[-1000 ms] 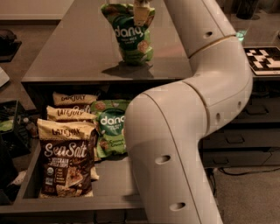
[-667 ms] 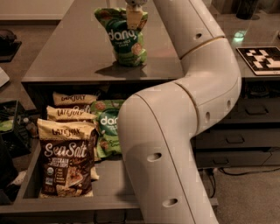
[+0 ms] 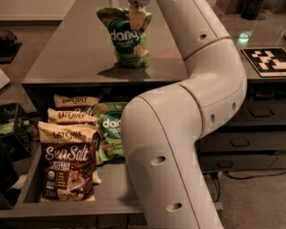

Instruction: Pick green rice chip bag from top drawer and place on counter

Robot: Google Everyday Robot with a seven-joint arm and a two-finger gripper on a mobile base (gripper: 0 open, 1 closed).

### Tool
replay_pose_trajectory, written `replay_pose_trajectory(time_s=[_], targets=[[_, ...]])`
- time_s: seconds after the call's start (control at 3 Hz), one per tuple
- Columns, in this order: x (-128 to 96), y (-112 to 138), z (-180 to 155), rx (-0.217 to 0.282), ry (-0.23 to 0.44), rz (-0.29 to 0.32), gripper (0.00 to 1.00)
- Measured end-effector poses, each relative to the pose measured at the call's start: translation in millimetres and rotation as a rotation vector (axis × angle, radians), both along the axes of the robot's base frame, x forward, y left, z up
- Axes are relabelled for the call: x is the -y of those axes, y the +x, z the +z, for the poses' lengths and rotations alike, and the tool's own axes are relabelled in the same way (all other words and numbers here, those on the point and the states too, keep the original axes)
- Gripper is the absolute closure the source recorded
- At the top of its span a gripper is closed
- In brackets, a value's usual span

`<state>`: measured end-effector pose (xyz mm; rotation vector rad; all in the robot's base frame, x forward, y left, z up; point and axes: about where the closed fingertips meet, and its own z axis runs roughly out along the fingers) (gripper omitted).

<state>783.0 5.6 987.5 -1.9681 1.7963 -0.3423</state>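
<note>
Three Late July bags (image 3: 67, 165) in top drawer (image 3: 111, 184) beside arm (image 3: 178, 134); hand (image 3: 136, 11) opening at top of green rice chip bag (image 3: 128, 42) atop counter (image 3: 67, 53)

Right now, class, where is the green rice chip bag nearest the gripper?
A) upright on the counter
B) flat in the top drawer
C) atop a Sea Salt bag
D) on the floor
A: the green rice chip bag stands upright on the counter, with the gripper at its top edge.

Glossy grey table (image 3: 76, 53) carries one green bag (image 3: 128, 42), standing upright near the middle of the top, with the gripper (image 3: 137, 14) right at the bag's upper edge.
</note>
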Motion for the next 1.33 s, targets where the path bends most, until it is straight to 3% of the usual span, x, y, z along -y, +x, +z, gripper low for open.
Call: replay_pose_trajectory(time_s=[0.67,1.0,1.33], targets=[[0.0,0.0,0.0,0.0,0.0,0.0,0.13],[0.0,0.0,0.0,0.0,0.0,0.0,0.0],[0.0,0.0,0.0,0.0,0.0,0.0,0.0]])
